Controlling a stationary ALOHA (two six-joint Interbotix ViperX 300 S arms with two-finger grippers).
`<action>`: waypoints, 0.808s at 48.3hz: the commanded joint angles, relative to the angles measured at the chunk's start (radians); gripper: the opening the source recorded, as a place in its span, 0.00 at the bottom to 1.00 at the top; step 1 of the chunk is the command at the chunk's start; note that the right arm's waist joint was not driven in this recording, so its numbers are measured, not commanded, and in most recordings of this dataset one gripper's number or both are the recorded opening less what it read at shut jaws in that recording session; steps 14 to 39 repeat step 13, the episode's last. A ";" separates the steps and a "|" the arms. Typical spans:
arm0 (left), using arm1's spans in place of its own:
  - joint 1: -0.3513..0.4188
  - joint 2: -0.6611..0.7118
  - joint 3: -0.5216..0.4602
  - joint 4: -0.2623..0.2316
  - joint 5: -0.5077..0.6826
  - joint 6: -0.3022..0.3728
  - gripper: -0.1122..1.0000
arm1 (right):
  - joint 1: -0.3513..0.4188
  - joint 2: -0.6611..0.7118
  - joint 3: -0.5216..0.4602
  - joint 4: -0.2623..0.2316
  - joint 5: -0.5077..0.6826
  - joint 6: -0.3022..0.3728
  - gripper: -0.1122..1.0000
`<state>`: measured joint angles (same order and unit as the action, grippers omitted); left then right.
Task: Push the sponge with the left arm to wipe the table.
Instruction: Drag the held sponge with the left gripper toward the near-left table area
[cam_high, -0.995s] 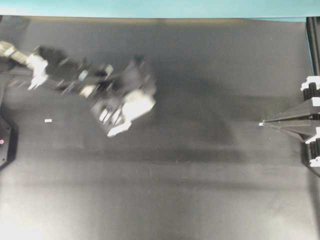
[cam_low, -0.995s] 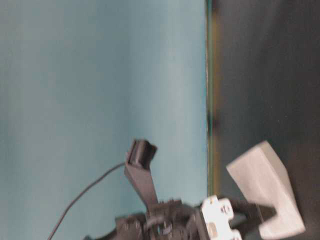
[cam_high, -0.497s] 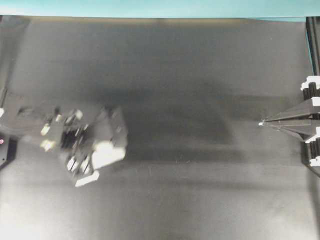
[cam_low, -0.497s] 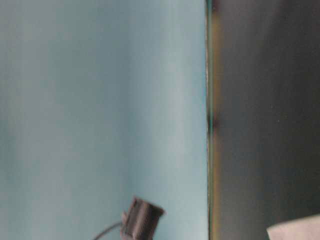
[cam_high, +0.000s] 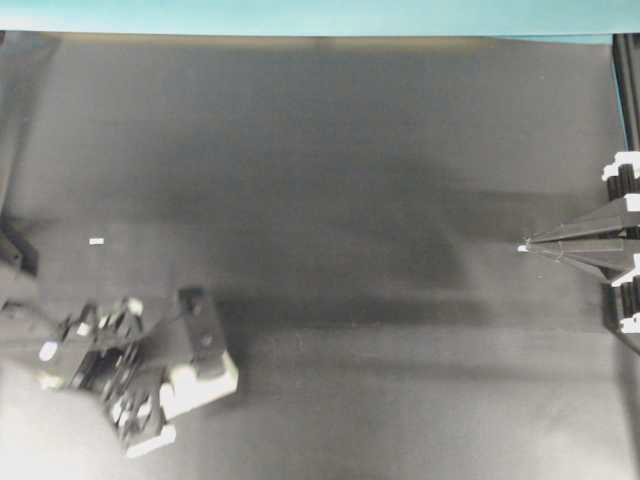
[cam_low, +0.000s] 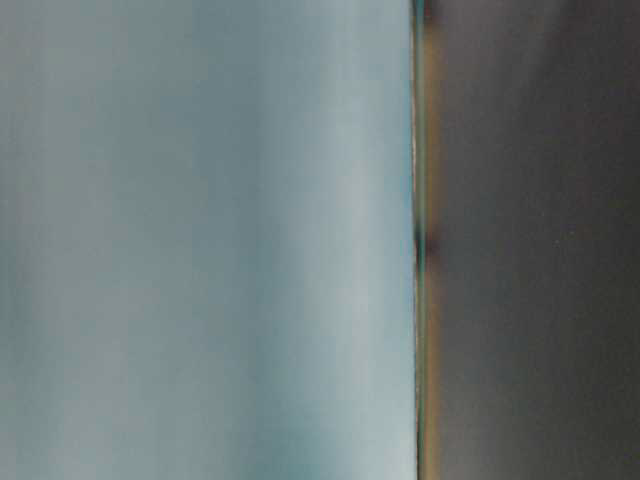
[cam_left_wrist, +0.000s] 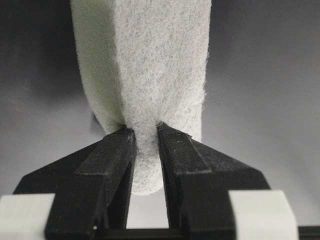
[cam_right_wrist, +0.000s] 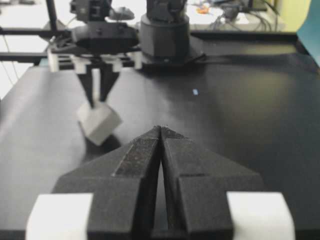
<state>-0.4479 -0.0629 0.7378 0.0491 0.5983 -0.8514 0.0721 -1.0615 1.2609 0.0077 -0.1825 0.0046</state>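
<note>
The white sponge (cam_left_wrist: 145, 65) is pinched at its near end between the black fingers of my left gripper (cam_left_wrist: 146, 131), which is shut on it. In the overhead view the left arm lies low at the front left of the black table (cam_high: 380, 180), with the left gripper (cam_high: 183, 388) holding the sponge (cam_high: 208, 383) down at the surface. The right wrist view shows the sponge (cam_right_wrist: 99, 122) hanging tilted under the left gripper (cam_right_wrist: 97, 100), one corner at the table. My right gripper (cam_high: 524, 247) rests at the right edge, shut and empty, its tips (cam_right_wrist: 161, 129) meeting.
A tiny white fleck (cam_high: 96, 241) lies on the table behind the left arm. A teal strip (cam_high: 300, 15) runs along the far edge. The table-level view shows only the teal wall (cam_low: 200, 240) and the table's edge (cam_low: 420, 240).
The left arm has swept the sponge from the left middle of the table toward the front left, dropping out of the table-level view. The right arm has not moved.
</note>
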 joint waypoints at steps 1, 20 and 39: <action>-0.064 -0.008 -0.002 -0.002 -0.031 -0.052 0.24 | 0.000 0.005 -0.008 0.002 -0.011 0.005 0.10; -0.115 -0.008 0.021 -0.002 -0.074 -0.115 0.24 | 0.000 0.005 -0.006 0.002 -0.017 -0.002 0.10; -0.115 -0.008 0.021 -0.002 -0.074 -0.115 0.24 | 0.000 0.005 -0.006 0.002 -0.017 -0.002 0.10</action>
